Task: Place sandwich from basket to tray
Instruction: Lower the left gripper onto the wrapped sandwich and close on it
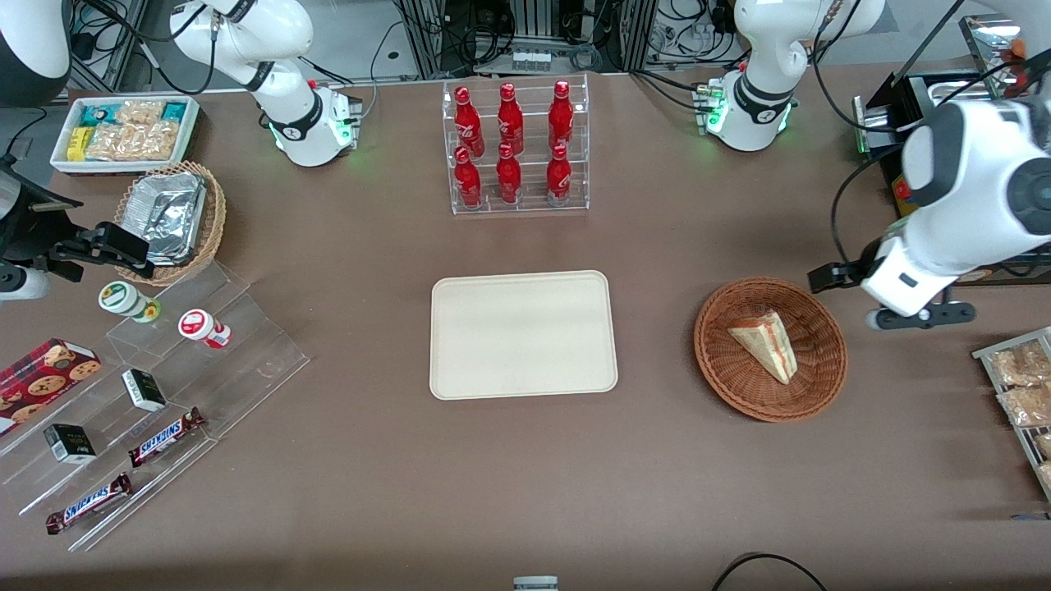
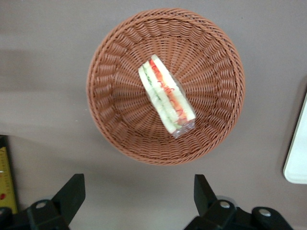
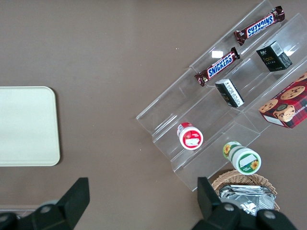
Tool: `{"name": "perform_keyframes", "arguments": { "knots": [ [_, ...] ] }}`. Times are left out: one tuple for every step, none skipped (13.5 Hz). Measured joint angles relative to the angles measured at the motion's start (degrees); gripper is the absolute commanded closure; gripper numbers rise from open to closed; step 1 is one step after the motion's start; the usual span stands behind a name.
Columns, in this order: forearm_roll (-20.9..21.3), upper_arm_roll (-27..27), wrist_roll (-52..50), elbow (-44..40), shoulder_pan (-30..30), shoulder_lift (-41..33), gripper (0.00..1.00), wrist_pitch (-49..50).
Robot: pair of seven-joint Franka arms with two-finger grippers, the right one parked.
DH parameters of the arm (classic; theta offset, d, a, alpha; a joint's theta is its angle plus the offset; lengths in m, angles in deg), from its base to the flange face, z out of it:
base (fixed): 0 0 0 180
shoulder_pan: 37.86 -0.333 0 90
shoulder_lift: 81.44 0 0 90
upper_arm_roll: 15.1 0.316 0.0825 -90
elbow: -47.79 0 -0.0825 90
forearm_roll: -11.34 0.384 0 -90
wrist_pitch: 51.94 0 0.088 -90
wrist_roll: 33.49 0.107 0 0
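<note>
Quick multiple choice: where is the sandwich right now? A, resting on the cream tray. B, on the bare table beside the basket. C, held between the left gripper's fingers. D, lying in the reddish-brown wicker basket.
D: the sandwich lies inside the basket, the tray holds nothing, and the open gripper hangs above the table near the basket, gripping nothing.

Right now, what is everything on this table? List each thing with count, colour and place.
sandwich: one, pale wedge, in basket
basket: one, reddish-brown, toward working arm's end
tray: one, cream, mid-table
bottles: six, red, clear rack farther from the front camera than tray
foil trays: silver, in tan basket
snack bin: one, white, beside parked arm's base
clear steps: hold two cups, two Snickers bars, dark boxes
gripper: open, above table beside basket
</note>
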Motion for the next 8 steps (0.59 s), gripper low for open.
{"name": "perform_keyframes", "arguments": {
  "knots": [
    [0.0,-0.09,-2.43,1.72,1.0,0.1,0.0,-2.49],
    [0.0,-0.11,-4.94,3.43,2.03,0.25,0.0,-5.22],
    [0.0,-0.15,-7.46,5.07,2.88,0.51,0.0,-7.93],
    [0.0,-0.21,-9.49,6.46,3.35,0.88,0.0,-10.37],
    [0.0,-0.26,-11.19,7.46,3.47,1.33,0.0,-12.37],
    [0.0,-0.23,-13.11,8.18,3.46,1.79,0.0,-14.04],
    [0.0,-0.23,-15.67,8.77,3.48,2.17,0.0,-15.65],
    [0.0,-0.25,-18.39,9.33,3.58,2.56,0.0,-17.18]
  ]
}}
